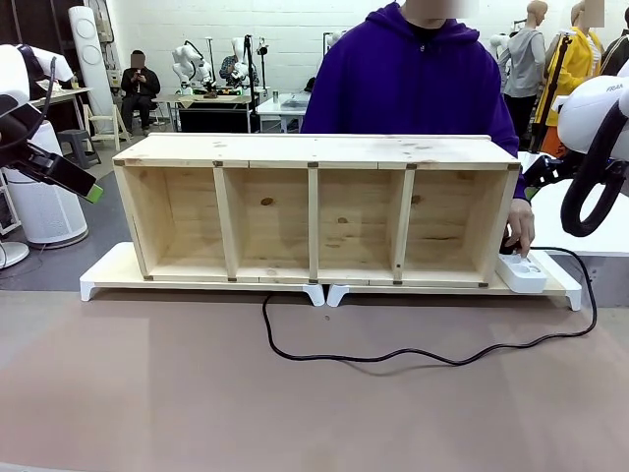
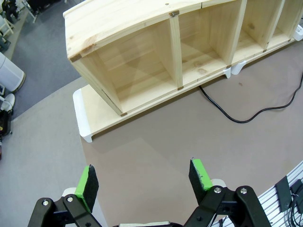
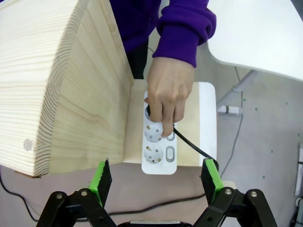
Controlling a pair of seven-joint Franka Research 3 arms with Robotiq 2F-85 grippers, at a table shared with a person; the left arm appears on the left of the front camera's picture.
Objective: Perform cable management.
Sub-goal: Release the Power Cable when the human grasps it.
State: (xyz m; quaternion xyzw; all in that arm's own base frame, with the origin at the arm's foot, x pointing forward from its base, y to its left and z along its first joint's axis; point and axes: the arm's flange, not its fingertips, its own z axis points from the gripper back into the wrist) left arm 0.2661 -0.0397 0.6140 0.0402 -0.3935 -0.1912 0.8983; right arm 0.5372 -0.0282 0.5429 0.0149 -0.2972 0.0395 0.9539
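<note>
The right gripper (image 3: 157, 179) hangs with its jaws spread wide and holding nothing, directly above the near end of a white power strip (image 3: 159, 150). Just beyond the jaws, a person's hand (image 3: 168, 90) in a purple sleeve (image 3: 185, 33) presses on the strip's far socket, where the cable (image 3: 191, 144) leaves and trails out past the right-hand finger. A wooden shelf (image 3: 61, 80) stands beside the left-hand finger. The left gripper (image 2: 144, 182), jaws likewise parted and empty, hovers over bare brown table (image 2: 156, 156); farther out, the cable runs from under the shelf across the tabletop.
</note>
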